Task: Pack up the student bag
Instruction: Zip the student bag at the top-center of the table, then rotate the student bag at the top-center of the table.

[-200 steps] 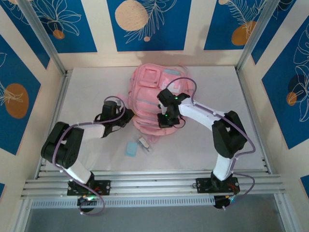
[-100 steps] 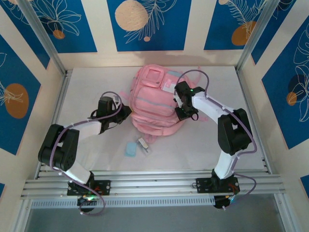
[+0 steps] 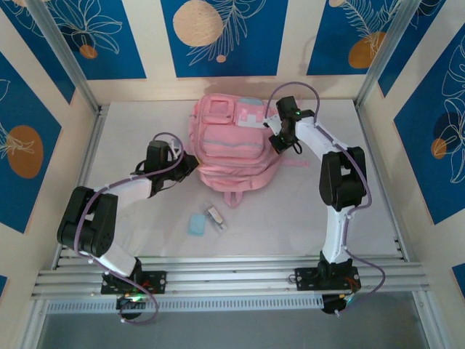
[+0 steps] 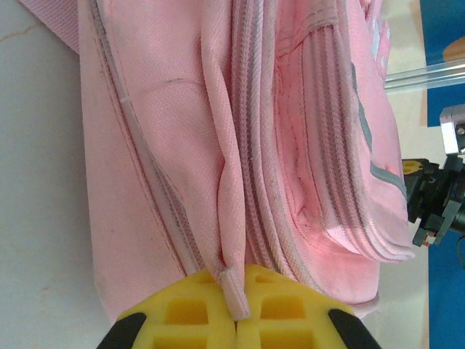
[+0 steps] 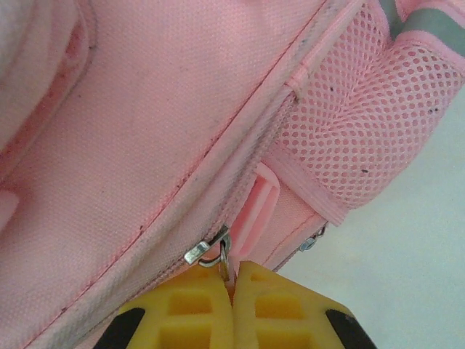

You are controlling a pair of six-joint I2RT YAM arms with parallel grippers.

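Whereas the student bag (image 3: 231, 142) had lain askew at mid-table a second before, it lay squared up nearer the far edge of the table (image 3: 349, 211), with bare surface to its right. The left jaws pinched a pink fabric tab (image 4: 231, 287) at the bag's left side; the right jaws, shifted to the middle of its right side, pinched a metal zipper pull (image 5: 220, 253). Counted: one bag and two small items, a pale blue piece (image 3: 196, 224) and a whitish piece (image 3: 216, 217), just beside each other.
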